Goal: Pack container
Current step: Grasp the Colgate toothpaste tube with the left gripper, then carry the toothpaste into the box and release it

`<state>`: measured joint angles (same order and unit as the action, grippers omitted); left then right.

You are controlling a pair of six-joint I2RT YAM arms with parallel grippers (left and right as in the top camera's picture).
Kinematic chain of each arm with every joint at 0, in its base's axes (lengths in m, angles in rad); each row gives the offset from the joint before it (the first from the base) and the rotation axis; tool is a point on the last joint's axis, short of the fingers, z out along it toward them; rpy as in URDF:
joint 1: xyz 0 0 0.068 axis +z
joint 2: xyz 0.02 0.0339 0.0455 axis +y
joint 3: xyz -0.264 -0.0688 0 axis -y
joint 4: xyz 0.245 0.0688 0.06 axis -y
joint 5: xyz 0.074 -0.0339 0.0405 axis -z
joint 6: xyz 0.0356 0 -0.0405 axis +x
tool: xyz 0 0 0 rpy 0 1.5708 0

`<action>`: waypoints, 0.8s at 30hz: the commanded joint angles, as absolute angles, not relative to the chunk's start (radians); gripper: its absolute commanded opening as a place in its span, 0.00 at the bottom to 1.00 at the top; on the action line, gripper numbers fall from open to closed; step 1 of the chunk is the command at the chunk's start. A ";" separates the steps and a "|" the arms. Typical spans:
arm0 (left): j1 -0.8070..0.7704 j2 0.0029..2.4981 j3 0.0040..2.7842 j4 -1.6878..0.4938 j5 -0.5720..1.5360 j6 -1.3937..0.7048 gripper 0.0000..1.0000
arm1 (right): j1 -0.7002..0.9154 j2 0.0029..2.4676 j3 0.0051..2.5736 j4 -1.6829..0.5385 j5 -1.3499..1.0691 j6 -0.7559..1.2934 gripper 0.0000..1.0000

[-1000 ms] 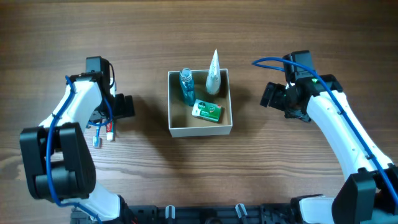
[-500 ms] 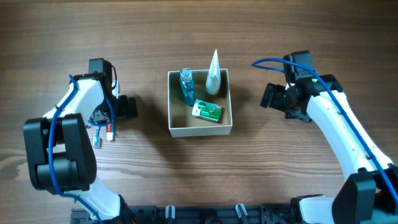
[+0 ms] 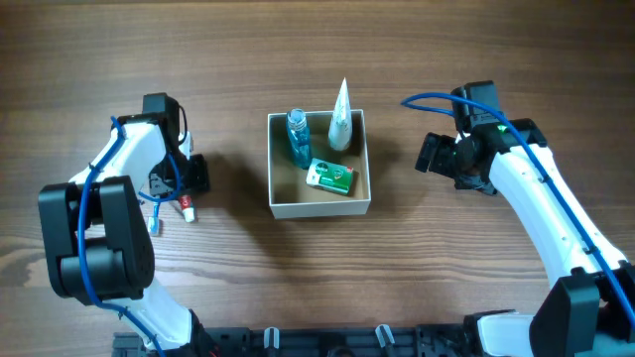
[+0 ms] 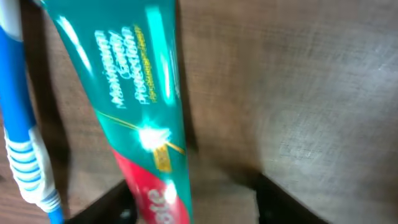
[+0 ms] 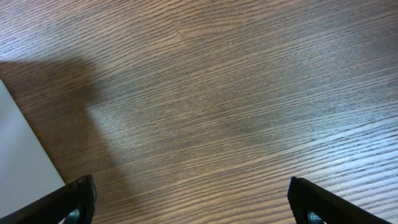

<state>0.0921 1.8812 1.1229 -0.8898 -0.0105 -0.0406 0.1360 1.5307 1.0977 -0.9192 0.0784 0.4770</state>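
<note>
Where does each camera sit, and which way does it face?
Overhead: above the table, facing straight down at the container; left gripper and right gripper show.
Left wrist: close over the toothpaste and toothbrush, facing down; its fingertips show.
Right wrist: faces down at bare table; its fingertips show.
Shared: overhead and right wrist both show the container's white wall.

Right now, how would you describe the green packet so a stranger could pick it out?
Find the white box at the centre. Of three things inside, the packet lies lower right in the overhead view. It is the only flat green rectangle; its neighbours are a blue bottle and a white tube.
</note>
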 commanded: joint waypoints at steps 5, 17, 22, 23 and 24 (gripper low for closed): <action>0.097 1.918 1.110 -0.901 -0.009 -0.034 0.31 | 0.133 1.539 1.087 -0.921 0.073 0.470 1.00; 0.096 1.917 1.127 -0.874 -0.008 -0.099 0.07 | 0.133 1.539 1.087 -0.922 0.073 0.471 1.00; 0.058 1.873 1.281 -0.964 0.003 -0.135 0.04 | 0.123 1.516 1.092 -0.920 0.032 0.513 1.00; 0.043 1.855 1.319 -0.984 0.003 -0.134 0.04 | 0.106 1.501 1.094 -0.913 -0.006 0.536 1.00; 0.017 1.826 1.371 -1.002 0.003 -0.123 0.04 | 0.070 1.477 1.094 -0.904 -0.059 0.579 0.99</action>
<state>0.0769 1.8904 1.2285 -0.9745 -0.0093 -0.1135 0.1276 1.5295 1.0977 -0.9173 0.0513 0.4938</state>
